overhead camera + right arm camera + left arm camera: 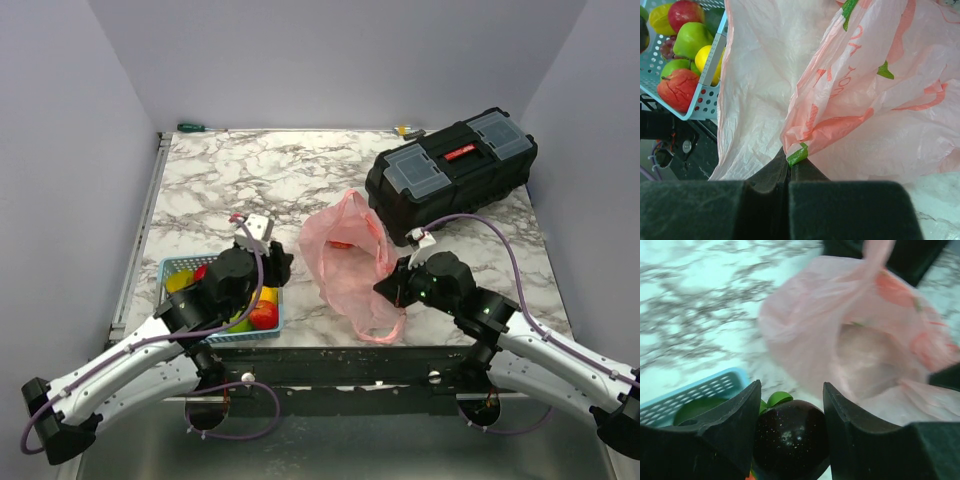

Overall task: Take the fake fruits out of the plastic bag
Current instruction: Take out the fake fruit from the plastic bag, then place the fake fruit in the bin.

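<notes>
- One black toolbox, far right, not involved.
- One plastic bag, mid-table, mouth open toward the left arm. Right gripper has its fingers pressed together on a fold of the bag's edge. The inside looks pale and hollow; I can't tell if any fruit remains.
- One blue basket, near left, just beside the bag.
- Fake fruits in the basket: at least six counted (two red, two green, two yellow), so most look unloaded.
- One dark round fruit fills the gap of the left gripper and looks clamped, by the basket corner; drop still pending.
</notes>
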`<act>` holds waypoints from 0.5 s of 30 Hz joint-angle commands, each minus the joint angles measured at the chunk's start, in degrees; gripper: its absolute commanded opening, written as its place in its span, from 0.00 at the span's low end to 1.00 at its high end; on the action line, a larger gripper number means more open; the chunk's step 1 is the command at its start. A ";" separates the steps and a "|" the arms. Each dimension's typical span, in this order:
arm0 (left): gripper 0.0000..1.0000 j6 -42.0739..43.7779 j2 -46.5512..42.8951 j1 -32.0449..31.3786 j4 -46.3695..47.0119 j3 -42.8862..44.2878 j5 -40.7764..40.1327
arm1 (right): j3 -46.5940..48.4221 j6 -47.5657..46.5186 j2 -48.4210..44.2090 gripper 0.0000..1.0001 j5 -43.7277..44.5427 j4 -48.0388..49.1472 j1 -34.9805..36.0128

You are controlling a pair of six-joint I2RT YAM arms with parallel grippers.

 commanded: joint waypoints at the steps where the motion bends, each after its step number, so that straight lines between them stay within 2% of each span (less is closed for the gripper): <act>1: 0.14 -2.59 -5.76 1.44 -7.14 -6.24 -21.61 | -0.96 -0.66 0.17 0.01 -0.14 1.15 -0.02; 5: 0.25 -5.85 -7.91 2.26 -6.10 -10.68 -25.61 | -0.93 -0.70 0.27 0.01 -0.42 1.17 0.02; 10: 0.34 -9.17 -6.26 3.50 -4.62 -11.71 -25.53 | -1.05 -0.75 0.29 0.01 -0.68 1.26 -0.03; 12: 0.61 -9.50 -4.78 3.74 -4.40 -11.07 -25.46 | -1.04 -0.73 0.37 0.01 -0.68 1.26 -0.03; 13: 0.71 -9.75 -3.86 3.84 -4.57 -10.56 -25.33 | -1.07 -0.73 0.35 0.01 -0.75 1.26 0.05; 15: 0.78 -10.88 -2.22 3.79 -5.95 -9.05 -25.20 | -1.05 -0.73 0.29 0.01 -0.81 1.26 -0.02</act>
